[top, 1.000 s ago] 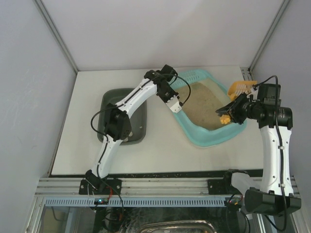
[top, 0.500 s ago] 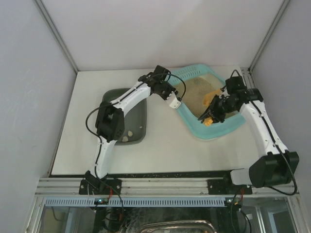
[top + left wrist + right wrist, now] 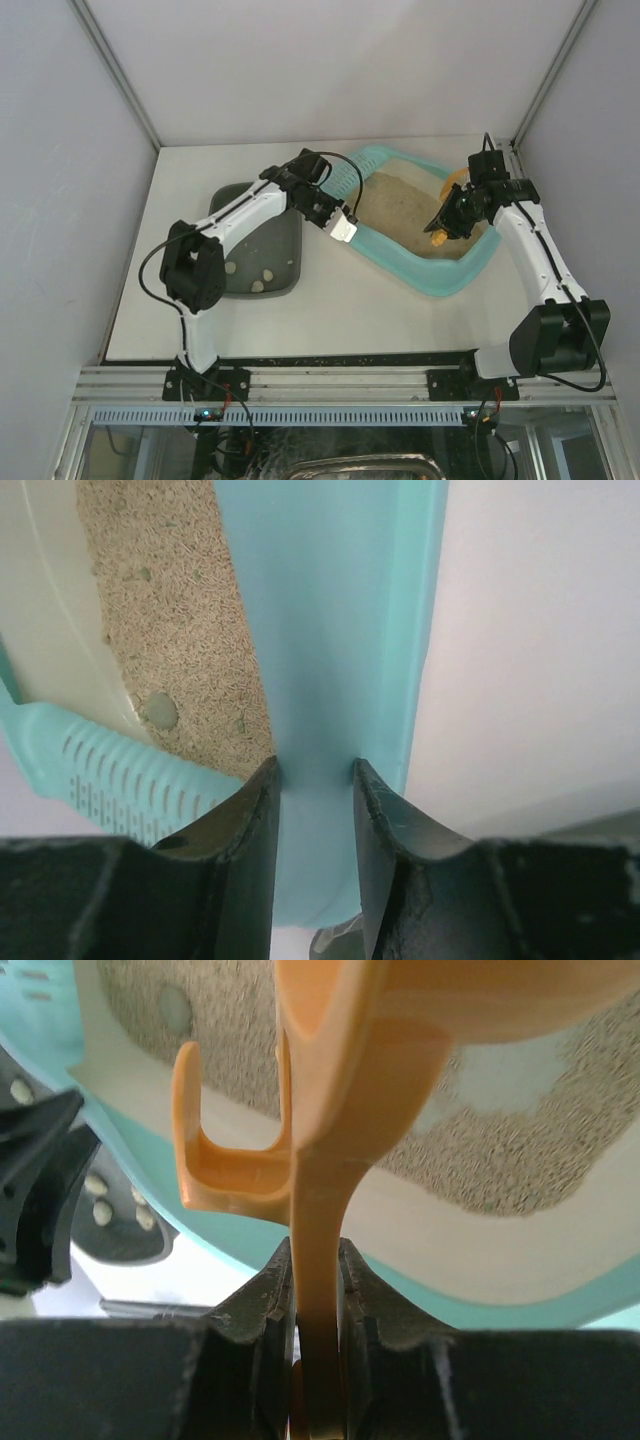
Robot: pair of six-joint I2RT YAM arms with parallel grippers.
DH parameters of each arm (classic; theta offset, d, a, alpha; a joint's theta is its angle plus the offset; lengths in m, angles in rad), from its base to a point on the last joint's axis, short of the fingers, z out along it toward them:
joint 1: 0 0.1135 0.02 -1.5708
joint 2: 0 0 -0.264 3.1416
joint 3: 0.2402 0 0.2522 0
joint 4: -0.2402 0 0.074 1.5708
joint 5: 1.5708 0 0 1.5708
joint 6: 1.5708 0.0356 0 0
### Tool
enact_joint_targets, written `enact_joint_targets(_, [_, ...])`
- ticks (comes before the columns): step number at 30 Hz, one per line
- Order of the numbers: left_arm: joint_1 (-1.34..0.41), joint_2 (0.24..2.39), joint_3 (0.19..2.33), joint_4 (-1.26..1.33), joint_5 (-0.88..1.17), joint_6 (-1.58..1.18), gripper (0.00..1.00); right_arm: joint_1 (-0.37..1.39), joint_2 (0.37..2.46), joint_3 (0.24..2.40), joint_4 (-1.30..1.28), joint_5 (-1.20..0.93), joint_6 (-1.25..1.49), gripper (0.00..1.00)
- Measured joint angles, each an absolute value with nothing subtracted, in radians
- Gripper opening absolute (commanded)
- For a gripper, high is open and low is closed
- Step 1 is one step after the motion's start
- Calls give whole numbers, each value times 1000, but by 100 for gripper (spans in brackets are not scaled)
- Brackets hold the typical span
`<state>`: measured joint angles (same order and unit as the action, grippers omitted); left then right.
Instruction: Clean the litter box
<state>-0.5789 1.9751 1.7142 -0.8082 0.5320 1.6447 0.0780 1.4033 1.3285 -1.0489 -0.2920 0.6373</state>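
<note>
Narrowly, left tool astride litter box wall

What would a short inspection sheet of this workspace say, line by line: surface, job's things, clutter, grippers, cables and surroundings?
Surface: white table.
Job's things: turquoise litter box with beige litter and one grey lump in it; orange scoop over the litter; dark tray left of the box, holding a few pale lumps.
Clutter: nothing seen.
Grippers: left gripper partly open astride the litter box's side wall; right gripper shut on the scoop's handle.
Cables: black cables loop off both arms.
Surroundings: pale enclosure walls; metal rail at the near edge.
</note>
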Motion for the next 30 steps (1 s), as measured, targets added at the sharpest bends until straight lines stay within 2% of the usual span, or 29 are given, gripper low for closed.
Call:
enact_joint_targets(4, [-575, 1897, 1660, -777, 563, 1641, 2, 76, 1415, 1328, -1026, -243, 619, 0])
enact_joint_targets(6, [-571, 1844, 1656, -758, 577, 1629, 6, 85, 1446, 1328, -1029, -241, 606, 0])
enact_joint_targets(8, [-569, 1803, 1657, -739, 588, 1608, 16, 104, 1489, 1328, -1033, -249, 592, 0])
enact_joint_targets(11, [-567, 1763, 1662, -723, 613, 1519, 45, 153, 1540, 1319, -1044, -256, 575, 0])
enact_joint_targets(12, [-567, 1760, 1667, -718, 618, 1469, 52, 175, 1548, 1311, -1051, -260, 569, 0])
enact_joint_targets(15, [-566, 1785, 1736, -710, 604, 1228, 61, 209, 1549, 1304, -1045, -266, 551, 0])
enact_joint_targets(18, [-551, 1946, 2046, -764, 580, 963, 68, 214, 1543, 1292, -1040, -287, 545, 0])
enact_joint_targets(21, [-501, 2209, 2516, -763, 575, 693, 73, 216, 1531, 1276, -1032, -302, 541, 0])
enact_joint_targets(22, [-475, 2246, 2560, -733, 578, 608, 74, 221, 1526, 1274, -1032, -307, 537, 0])
enact_joint_targets(26, [-379, 2251, 2446, -615, 588, 339, 74, 265, 1512, 1270, -1048, -330, 532, 0])
enact_joint_targets(30, [-328, 2328, 2432, -548, 609, 135, 75, 313, 1509, 1269, -1079, -328, 536, 0])
